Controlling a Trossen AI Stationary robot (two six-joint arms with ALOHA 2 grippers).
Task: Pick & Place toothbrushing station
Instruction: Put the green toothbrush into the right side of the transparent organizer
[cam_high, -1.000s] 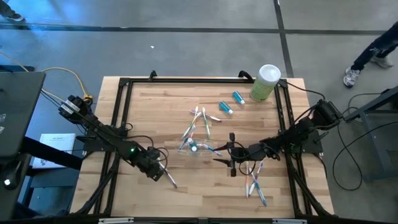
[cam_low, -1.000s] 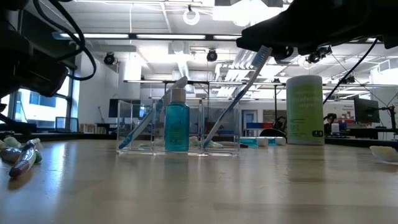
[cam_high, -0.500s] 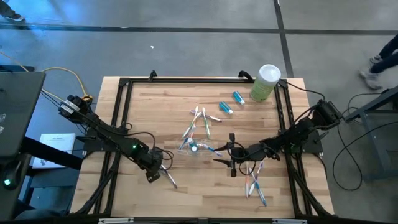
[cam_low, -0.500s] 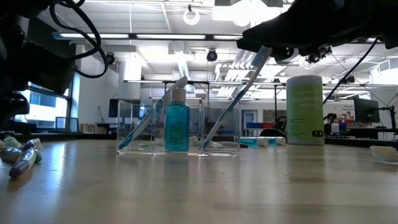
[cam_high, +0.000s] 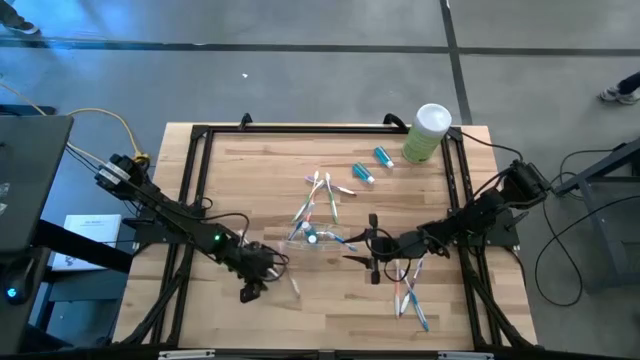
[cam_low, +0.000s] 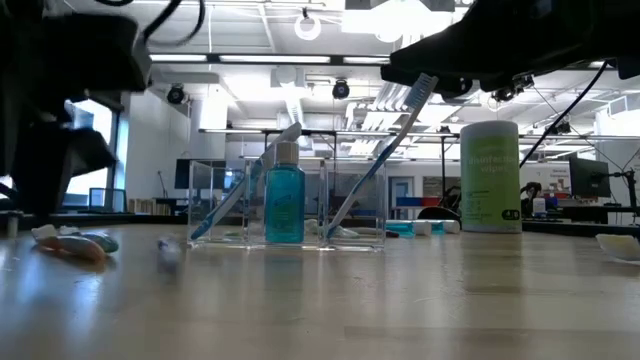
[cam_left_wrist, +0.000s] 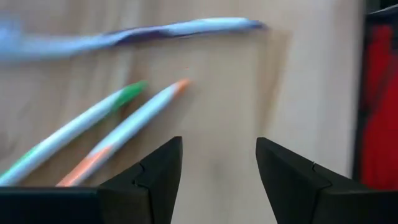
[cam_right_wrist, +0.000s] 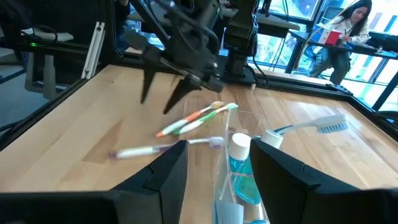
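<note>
Wooden table (cam_high: 230, 170), with the job judged roughly midway. At lower left of the high view, left gripper (cam_high: 247, 291) hanging low over the boards, fingers half open and holding nothing; just right of it lies a purple-handled toothbrush (cam_high: 293, 283), blurred, and in the left wrist view a green-tipped brush (cam_left_wrist: 74, 127) and an orange-tipped brush (cam_left_wrist: 121, 134) lie side by side ahead of the open fingers. All three not yet stowed.

At centre, clear cup (cam_high: 318, 238) stands on the table, already loaded: in the low view a blue bottle (cam_low: 284, 205) upright inside, with two blue-handled brushes (cam_low: 385, 150) leaning in it. Above it in the high view, a small fan of pastel brushes (cam_high: 322, 192) lying on the wood, apart from the cup.

Right of centre, right gripper (cam_high: 372, 250) sits just beside the cup, jaws partly apart, gripping nothing visible. Upper right: two small blue tubes (cam_high: 372, 165) lying loose, near the pale-green canister (cam_high: 427, 133). Lower right: more brushes (cam_high: 410, 295) on the boards under the right arm.

Left to do, by the look of it: gather the loose brushes and tubes into the cup.
</note>
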